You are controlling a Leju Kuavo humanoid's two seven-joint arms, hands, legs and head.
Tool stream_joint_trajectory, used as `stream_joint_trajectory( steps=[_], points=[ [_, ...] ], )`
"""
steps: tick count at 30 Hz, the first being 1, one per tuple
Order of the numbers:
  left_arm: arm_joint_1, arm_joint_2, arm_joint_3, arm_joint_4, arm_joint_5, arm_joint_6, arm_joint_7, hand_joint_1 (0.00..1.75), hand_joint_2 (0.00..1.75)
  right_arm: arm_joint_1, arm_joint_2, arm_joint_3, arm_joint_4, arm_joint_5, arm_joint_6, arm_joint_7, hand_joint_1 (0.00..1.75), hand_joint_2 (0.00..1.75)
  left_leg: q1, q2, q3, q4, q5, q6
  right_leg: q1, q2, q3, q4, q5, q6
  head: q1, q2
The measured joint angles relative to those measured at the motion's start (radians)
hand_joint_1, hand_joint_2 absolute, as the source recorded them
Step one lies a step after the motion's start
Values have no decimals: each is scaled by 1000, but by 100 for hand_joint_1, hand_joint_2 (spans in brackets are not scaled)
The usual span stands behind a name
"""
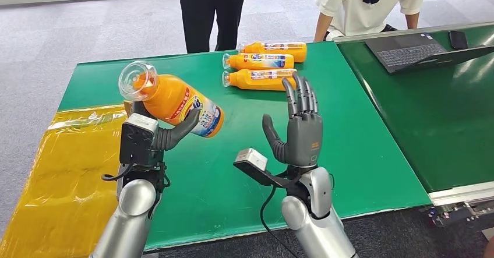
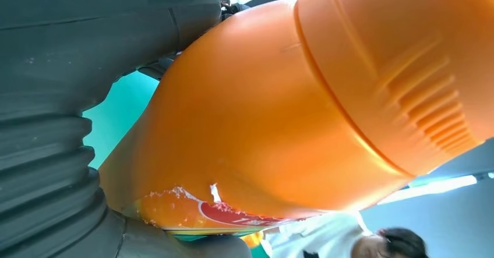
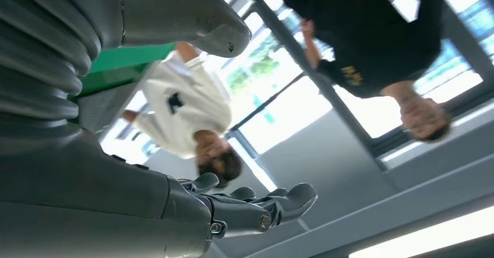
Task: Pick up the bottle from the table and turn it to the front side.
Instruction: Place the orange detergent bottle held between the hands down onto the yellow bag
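The left hand (image 1: 152, 131) grips the orange bottle off the green surface (image 1: 373, 153), at about nine o'clock in the head view. The bottle is tilted, its clear ribbed end up toward ten o'clock and the label end down toward four o'clock, with the thumb wrapped across the label. In the left wrist view the bottle (image 2: 279, 112) presses close against the ribbed cover, a strip of red and white label showing at its lower edge.

The right hand (image 1: 300, 124) stands upright near the middle of the head view, palm turned toward the far edge, fingers spread wide and holding nothing. It is apart from the bottle. In the right wrist view the right hand (image 3: 175, 205) points up at windows and two people, fingers extended.

Three more bottles (image 1: 262, 63) lie on their sides in a row at twelve o'clock on the surface, untouched. A laptop (image 1: 419, 49) rests at two o'clock on the neighbouring surface, and two people stand beyond the far edge.

As a judgement: the pick-up is done, since the bottle is clear of the surface. The turn looks partly made or underway; whether the label's front side faces forward cannot be told. What remains seems to be finishing that rotation, perhaps with the open right hand helping.
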Motion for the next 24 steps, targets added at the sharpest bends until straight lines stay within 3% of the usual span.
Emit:
stream_joint_trajectory(
  steps=[5,11,14,18,24],
  points=[
    [27,37,19,-21,-73,60,3,175,175,91,-102,-8,-170,81,30,90,0,175,-1,0,0,0,-1,0,-1,0,-1,0,0,0,0,0],
    [8,107,45,-16,-493,283,81,175,175,233,-201,-26,-303,75,-3,88,0,175,-1,0,0,0,-1,0,0,0,-1,0,-1,0,0,0],
    [-16,144,58,-5,-647,363,110,175,175,270,-210,-36,-320,51,-7,53,0,175,0,1,1,-1,-1,0,0,1,0,0,-1,0,0,0],
    [-26,171,75,9,-749,382,112,175,175,289,-211,-44,-322,42,-7,32,0,175,0,1,2,-1,-1,-1,0,1,0,0,-1,0,0,0],
    [-25,179,179,13,-1000,384,-4,175,175,332,-204,-71,-333,31,-8,-35,0,175,0,1,2,-1,-1,-1,0,1,0,0,-1,0,0,0]
  ],
)
